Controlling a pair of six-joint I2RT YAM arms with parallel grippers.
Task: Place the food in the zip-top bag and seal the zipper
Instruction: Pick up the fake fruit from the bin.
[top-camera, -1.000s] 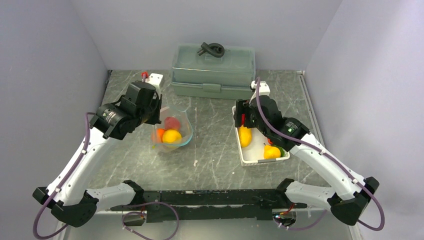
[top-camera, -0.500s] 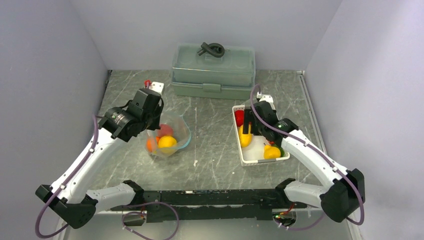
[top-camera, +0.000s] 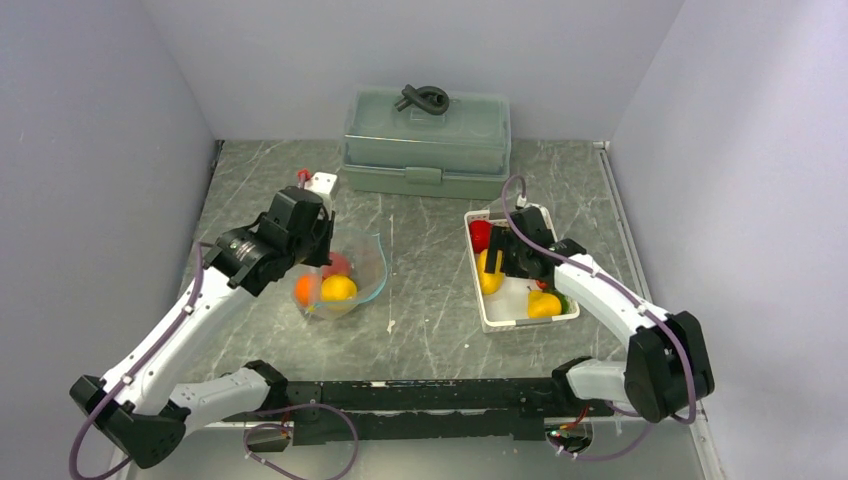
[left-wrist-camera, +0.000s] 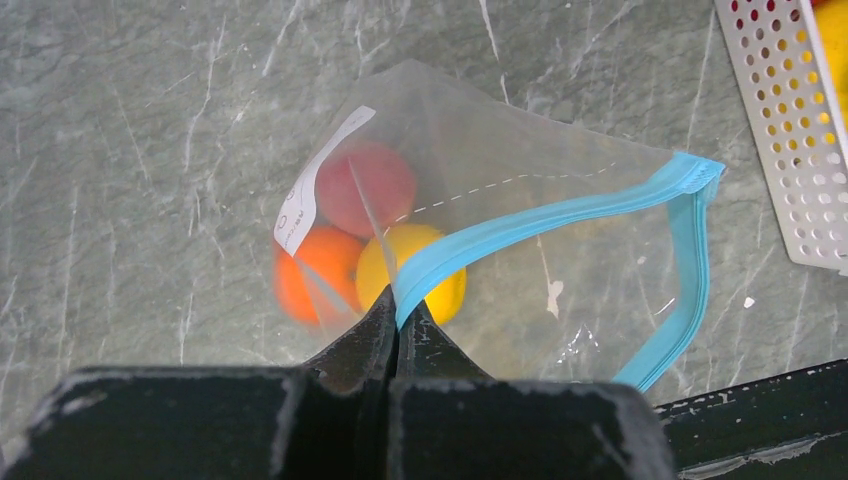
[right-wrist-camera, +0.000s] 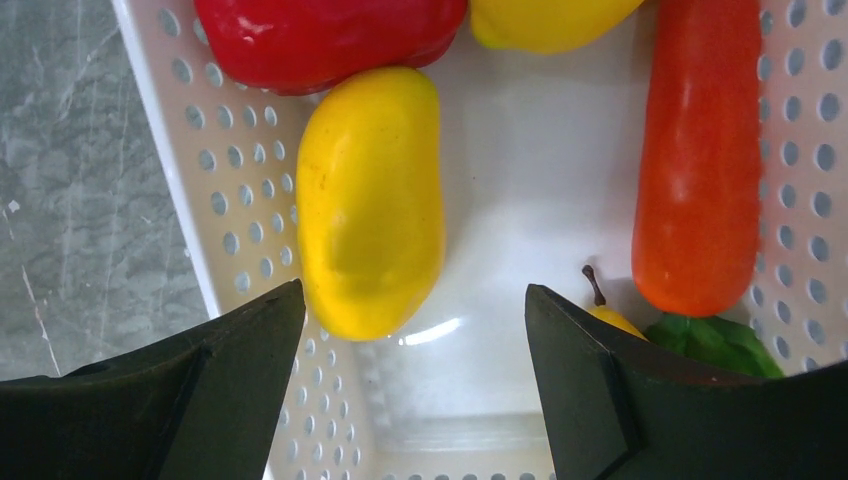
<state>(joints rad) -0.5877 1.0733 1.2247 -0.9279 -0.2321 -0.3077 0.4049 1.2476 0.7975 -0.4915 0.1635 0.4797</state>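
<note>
Zip-top bag (left-wrist-camera: 480, 140): left claw (left-wrist-camera: 397, 300) clenched on zipper (left-wrist-camera: 560, 213); right claw (right-wrist-camera: 412, 295) released above yellow fruit (right-wrist-camera: 370, 200).

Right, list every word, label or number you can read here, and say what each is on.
No text can be read.
On the clear plastic zip-top bag, a white label strip: faint marks, too small and blurred to read.
On the grey-green lidded box: no marking visible.

The left arm (top-camera: 165, 335) reaches forward and inward from its base, its wrist tilted down. The left gripper (left-wrist-camera: 397, 305) has its jaws pressed together on the zipper (left-wrist-camera: 560, 214). The right arm (top-camera: 610, 293) bends inward with the wrist pointing down, and the right gripper (right-wrist-camera: 412, 298) has its jaws spread wide apart.
</note>
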